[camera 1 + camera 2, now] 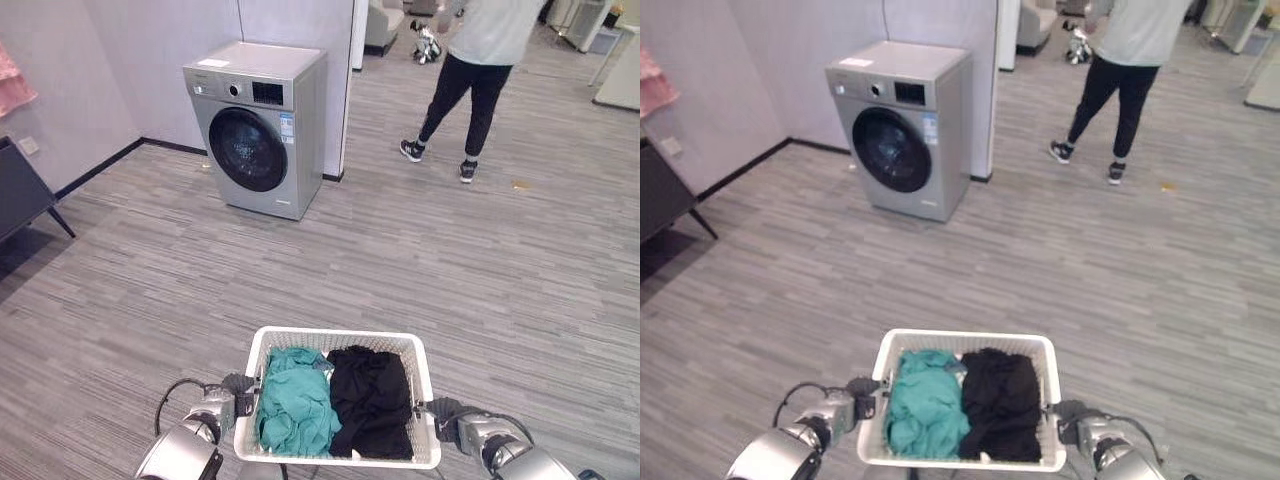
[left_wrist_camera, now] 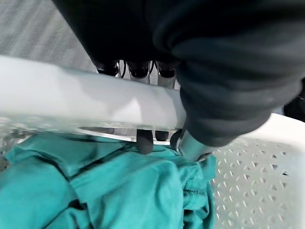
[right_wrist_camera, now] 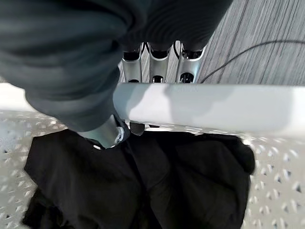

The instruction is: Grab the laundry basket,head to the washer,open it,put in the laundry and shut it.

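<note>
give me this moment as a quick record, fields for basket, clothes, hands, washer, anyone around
basket: white laundry basket, carried in front between both hands
clothes: teal garment on robot's left, black garment on its right
left hand: left hand curled round the basket's rim
right hand: right hand curled round the opposite rim
washer: silver washer ahead by the wall, door shut
person: person standing beyond, on the wood-look floor

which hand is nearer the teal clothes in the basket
Left. The left hand grips the basket rim beside the teal clothes; the right hand holds the opposite rim, by the black clothes.
</note>
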`<state>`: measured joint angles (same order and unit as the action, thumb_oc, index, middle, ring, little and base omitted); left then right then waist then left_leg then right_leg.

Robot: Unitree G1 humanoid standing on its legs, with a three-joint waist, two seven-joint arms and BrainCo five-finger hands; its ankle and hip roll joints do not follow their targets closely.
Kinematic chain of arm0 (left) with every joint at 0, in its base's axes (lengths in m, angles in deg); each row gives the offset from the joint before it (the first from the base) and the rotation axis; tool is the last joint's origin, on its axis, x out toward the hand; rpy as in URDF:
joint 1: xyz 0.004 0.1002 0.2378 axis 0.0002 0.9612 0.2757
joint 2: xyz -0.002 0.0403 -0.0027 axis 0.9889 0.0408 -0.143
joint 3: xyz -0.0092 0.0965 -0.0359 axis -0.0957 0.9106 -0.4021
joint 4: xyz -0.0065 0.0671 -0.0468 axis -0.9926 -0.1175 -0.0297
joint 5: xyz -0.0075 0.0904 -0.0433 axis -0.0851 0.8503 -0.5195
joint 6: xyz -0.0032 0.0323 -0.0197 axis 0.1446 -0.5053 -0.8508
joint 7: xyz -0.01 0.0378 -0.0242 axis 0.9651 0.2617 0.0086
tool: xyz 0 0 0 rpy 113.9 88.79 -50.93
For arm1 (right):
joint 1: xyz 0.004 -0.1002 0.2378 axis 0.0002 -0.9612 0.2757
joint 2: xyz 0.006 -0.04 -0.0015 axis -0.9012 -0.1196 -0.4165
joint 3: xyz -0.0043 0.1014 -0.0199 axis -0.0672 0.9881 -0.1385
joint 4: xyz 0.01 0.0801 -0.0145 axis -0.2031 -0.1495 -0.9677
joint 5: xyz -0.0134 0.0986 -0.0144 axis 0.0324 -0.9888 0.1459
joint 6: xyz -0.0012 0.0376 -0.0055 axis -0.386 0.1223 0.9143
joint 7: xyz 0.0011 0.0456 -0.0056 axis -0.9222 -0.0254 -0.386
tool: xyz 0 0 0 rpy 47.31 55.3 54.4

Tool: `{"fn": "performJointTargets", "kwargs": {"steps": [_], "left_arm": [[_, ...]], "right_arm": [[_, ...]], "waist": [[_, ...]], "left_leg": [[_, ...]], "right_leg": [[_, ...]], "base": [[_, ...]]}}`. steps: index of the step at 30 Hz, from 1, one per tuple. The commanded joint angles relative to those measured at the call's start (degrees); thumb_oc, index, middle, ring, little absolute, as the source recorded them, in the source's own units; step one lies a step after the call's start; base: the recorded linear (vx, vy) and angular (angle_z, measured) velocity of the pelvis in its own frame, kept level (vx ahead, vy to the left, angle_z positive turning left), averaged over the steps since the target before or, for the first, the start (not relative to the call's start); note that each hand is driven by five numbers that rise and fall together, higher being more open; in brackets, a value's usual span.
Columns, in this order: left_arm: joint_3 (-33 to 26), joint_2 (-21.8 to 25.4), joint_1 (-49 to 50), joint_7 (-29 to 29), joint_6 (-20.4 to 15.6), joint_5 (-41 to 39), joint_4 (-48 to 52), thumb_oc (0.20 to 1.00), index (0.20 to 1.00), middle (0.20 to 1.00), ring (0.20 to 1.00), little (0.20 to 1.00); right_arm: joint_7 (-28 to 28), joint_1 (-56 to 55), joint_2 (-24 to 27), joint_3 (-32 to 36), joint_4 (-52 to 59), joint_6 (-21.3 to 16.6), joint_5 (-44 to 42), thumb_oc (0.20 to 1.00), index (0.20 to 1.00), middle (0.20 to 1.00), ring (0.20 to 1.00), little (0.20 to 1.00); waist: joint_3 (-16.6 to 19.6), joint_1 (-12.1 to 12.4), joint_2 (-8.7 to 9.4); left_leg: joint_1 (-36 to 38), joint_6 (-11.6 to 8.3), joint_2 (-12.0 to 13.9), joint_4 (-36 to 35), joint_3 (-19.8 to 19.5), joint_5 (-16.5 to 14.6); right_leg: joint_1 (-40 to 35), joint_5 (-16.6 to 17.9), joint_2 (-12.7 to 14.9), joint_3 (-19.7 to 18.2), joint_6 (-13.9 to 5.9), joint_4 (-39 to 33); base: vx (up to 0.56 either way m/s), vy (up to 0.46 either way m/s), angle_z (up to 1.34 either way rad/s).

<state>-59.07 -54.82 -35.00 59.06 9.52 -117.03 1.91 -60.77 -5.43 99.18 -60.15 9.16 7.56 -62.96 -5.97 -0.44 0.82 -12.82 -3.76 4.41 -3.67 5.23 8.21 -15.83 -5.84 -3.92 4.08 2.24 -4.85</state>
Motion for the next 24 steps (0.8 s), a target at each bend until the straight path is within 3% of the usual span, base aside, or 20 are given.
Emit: {"fn": "performJointTargets", "kwargs": {"steps": [1, 3, 4, 5, 6, 7, 8, 9, 10, 12, 13, 18, 24], "left_arm": [[0.5, -2.1, -2.6, 3.3, -0.5, -1.4, 0.5, 0.200, 0.200, 0.200, 0.200, 0.200], [0.9, -2.1, -2.4, 3.3, -0.6, -1.2, 0.9, 0.200, 0.200, 0.200, 0.200, 0.200], [1.3, -2.0, -2.0, 3.0, -0.8, -0.9, 1.9, 0.200, 0.200, 0.200, 0.200, 0.200], [1.6, -2.1, -2.0, 2.8, -0.7, -1.1, 2.1, 0.200, 0.200, 0.200, 0.200, 0.200], [1.7, -2.2, -2.1, 2.7, -0.6, -1.1, 2.4, 0.200, 0.200, 0.200, 0.200, 0.200], [1.6, -2.3, -2.2, 2.4, -0.7, -0.8, 2.3, 0.200, 0.200, 0.200, 0.200, 0.200], [1.6, -2.2, -2.2, 2.5, -0.7, -0.5, 2.0, 0.200, 0.200, 0.200, 0.200, 0.200], [1.2, -2.1, -2.5, 2.7, -0.7, -0.7, 1.7, 0.200, 0.200, 0.200, 0.200, 0.200], [1.2, -2.1, -2.8, 2.9, -0.7, -0.4, 1.5, 0.200, 0.200, 0.200, 0.200, 0.200], [2.0, -2.5, -6.7, 2.5, -0.6, 0.0, 0.8, 0.200, 0.200, 0.200, 0.200, 0.200], [1.4, -1.5, -5.6, 2.7, -0.5, -0.6, 0.3, 0.200, 0.200, 0.200, 0.200, 0.200], [0.4, -2.9, -2.3, 3.5, -0.8, 0.0, 1.0, 0.200, 0.200, 0.200, 0.200, 0.200], [-0.4, -3.0, -0.7, 3.6, -0.9, 0.6, 0.4, 0.200, 0.200, 0.200, 0.200, 0.200]], "right_arm": [[-4.1, 0.6, -1.9, 2.4, 2.6, -1.0, -1.9, 0.200, 0.200, 0.200, 0.200, 0.200], [-4.1, 0.3, -2.2, 2.8, 2.9, -1.2, -1.9, 0.200, 0.200, 0.200, 0.200, 0.200], [-4.4, -0.3, -2.5, 3.3, 3.6, -1.5, -1.5, 0.200, 0.200, 0.200, 0.200, 0.200], [-4.3, -0.3, -2.6, 3.5, 3.8, -1.5, -1.1, 0.200, 0.200, 0.200, 0.200, 0.200], [-4.4, -0.2, -2.8, 3.5, 4.0, -1.5, -0.8, 0.200, 0.200, 0.200, 0.200, 0.200], [-4.5, -0.1, -3.1, 3.3, 4.5, -1.7, -0.7, 0.200, 0.200, 0.200, 0.200, 0.200], [-4.5, 0.0, -3.1, 3.0, 4.9, -1.8, -0.8, 0.200, 0.200, 0.200, 0.200, 0.200], [-4.6, 0.0, -3.1, 3.0, 5.0, -2.0, -1.2, 0.200, 0.200, 0.200, 0.200, 0.200], [-4.6, 0.1, -3.2, 3.1, 5.1, -1.9, -1.6, 0.200, 0.200, 0.200, 0.200, 0.200], [-5.5, 0.3, -2.4, 1.0, 2.8, -1.8, -1.4, 0.200, 0.200, 0.200, 0.200, 0.200], [-4.6, 0.4, -2.0, 2.6, 3.2, -1.9, -1.6, 0.200, 0.200, 0.200, 0.200, 0.200], [-4.5, 0.0, -2.5, 3.3, 1.9, -1.5, -1.6, 0.200, 0.200, 0.200, 0.200, 0.200], [-4.9, -0.8, -2.4, 3.3, 1.6, -1.6, -0.4, 0.200, 0.200, 0.200, 0.200, 0.200]], "waist": [[2.4, 2.5, -0.31], [2.5, 2.4, -0.09], [2.1, 2.4, -0.11], [1.5, 2.3, -0.40], [0.7, 2.0, -1.22], [0.1, 1.5, -1.92], [-0.2, 0.9, -2.57], [-0.8, 0.3, -2.04], [-0.8, 0.1, -2.05], [-0.7, -0.5, -0.94], [-0.6, -0.8, -1.07], [1.6, 0.6, -0.09], [2.6, 0.7, -0.36]], "left_leg": [[0.5, 1.57, -1.4, 6.6, -1.3, 1.8], [0.6, 2.45, -2.0, 7.9, -1.0, 0.5], [2.4, 4.57, -3.1, 9.2, 0.4, -2.3], [3.8, 5.30, -3.4, 9.2, 1.4, -3.1], [5.6, 5.66, -3.0, 8.3, 2.0, -3.4], [7.1, 5.90, -3.1, 7.7, 2.4, -3.9], [8.3, 5.91, -2.9, 6.8, 1.7, -4.0], [9.7, 5.89, -3.8, 6.1, 1.5, -4.2], [10.8, 5.54, -4.0, 5.4, 1.6, -4.3], [11.9, 4.82, -5.0, 4.8, 1.7, -5.4], [11.5, 4.91, -4.9, 5.4, 0.5, -5.3], [13.0, 4.45, -5.8, 5.2, 2.2, -7.0], [14.6, 4.21, -5.8, 3.3, 2.1, -7.0]], "right_leg": [[4.6, -2.2, 4.8, -3.9, -6.13, 13.3], [5.8, -1.7, 5.8, -4.2, -6.79, 17.5], [11.0, 3.8, 8.5, -3.6, -8.66, 29.4], [13.7, 7.9, 9.6, -2.1, -9.49, 34.5], [16.2, 9.9, 10.3, -0.1, -9.68, 38.6], [18.1, 10.2, 9.8, 1.1, -9.89, 41.1], [20.6, 8.8, 7.3, 0.3, -9.72, 41.7], [22.1, 6.8, 6.8, 0.8, -9.28, 39.2], [22.0, 4.6, 7.0, 3.5, -8.43, 32.5], [20.6, 4.8, 8.1, 6.5, -7.80, 16.9], [20.9, 5.2, 7.3, 2.4, -8.61, 19.2], [15.7, 5.7, 7.0, 3.7, -7.97, 10.2], [13.7, 5.5, 6.7, 3.0, -7.51, 8.4]], "base": [[0.54, 0.433, -0.62], [0.30, 0.281, -0.65], [0.30, 0.339, -0.42], [0.37, 0.449, -0.45], [0.25, 0.335, -0.33], [0.25, 0.295, -0.28], [0.26, 0.235, 0.02], [0.27, 0.170, 0.20], [0.26, 0.103, 0.37], [0.24, 0.016, 0.38], [0.16, 0.005, 0.38], [0.14, 0.007, 0.12], [0.09, -0.002, -0.05]]}}
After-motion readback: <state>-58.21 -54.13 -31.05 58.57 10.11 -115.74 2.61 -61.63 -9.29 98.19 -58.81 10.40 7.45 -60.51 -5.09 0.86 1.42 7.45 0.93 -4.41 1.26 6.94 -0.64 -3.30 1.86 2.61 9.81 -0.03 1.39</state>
